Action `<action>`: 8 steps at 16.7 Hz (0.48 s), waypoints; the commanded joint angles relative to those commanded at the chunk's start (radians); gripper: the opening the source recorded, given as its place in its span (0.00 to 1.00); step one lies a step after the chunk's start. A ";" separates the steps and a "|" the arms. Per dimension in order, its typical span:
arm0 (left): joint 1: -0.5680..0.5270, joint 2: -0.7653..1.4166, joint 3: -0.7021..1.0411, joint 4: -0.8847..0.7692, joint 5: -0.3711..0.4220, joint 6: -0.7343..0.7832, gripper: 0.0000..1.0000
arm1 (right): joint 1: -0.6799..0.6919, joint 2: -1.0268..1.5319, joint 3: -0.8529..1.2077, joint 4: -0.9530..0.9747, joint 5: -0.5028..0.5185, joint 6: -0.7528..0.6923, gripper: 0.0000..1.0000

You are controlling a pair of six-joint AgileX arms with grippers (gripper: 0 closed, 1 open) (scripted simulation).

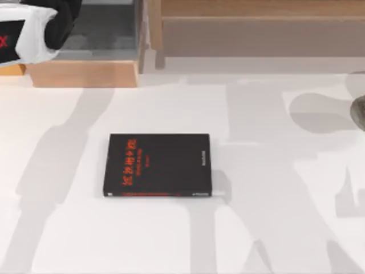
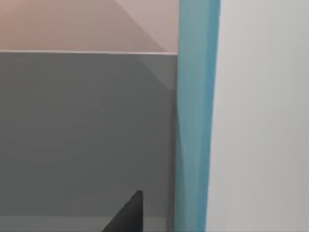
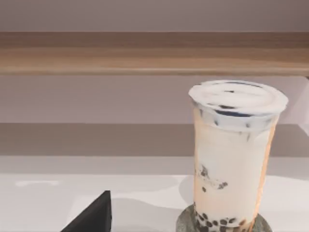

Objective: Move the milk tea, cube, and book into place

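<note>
One flat light-blue book (image 2: 195, 121) by our left gripper, grip unclear | next: shelve it | right gripper faces milk tea cup (image 3: 235, 154), grip unclear.

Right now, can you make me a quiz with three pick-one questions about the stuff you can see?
1. Where is the black book?
A. Lying flat near the middle of the table
B. Balanced on top of a cup
C. Hanging off the table's edge

2. What colour are the letters on its cover?
A. White
B. Red
C. Green

3. How is the milk tea doing?
A. Tipped on its side
B. Upside down
C. Standing upright with its lid on

Answers:
1. A, because the top view shows the book flat on the table, with bare tabletop all around it.
2. B, because the writing stands out red against the black cover.
3. C, because the right wrist view shows the cup upright on a round grey coaster, with dark pearls settled at the bottom.
</note>
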 joint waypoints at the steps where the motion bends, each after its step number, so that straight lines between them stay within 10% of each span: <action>1: 0.000 0.000 0.000 0.000 0.000 0.000 0.55 | 0.000 0.000 0.000 0.000 0.000 0.000 1.00; 8: 0.000 0.000 0.000 0.000 0.000 0.000 0.02 | 0.000 0.000 0.000 0.000 0.000 0.000 1.00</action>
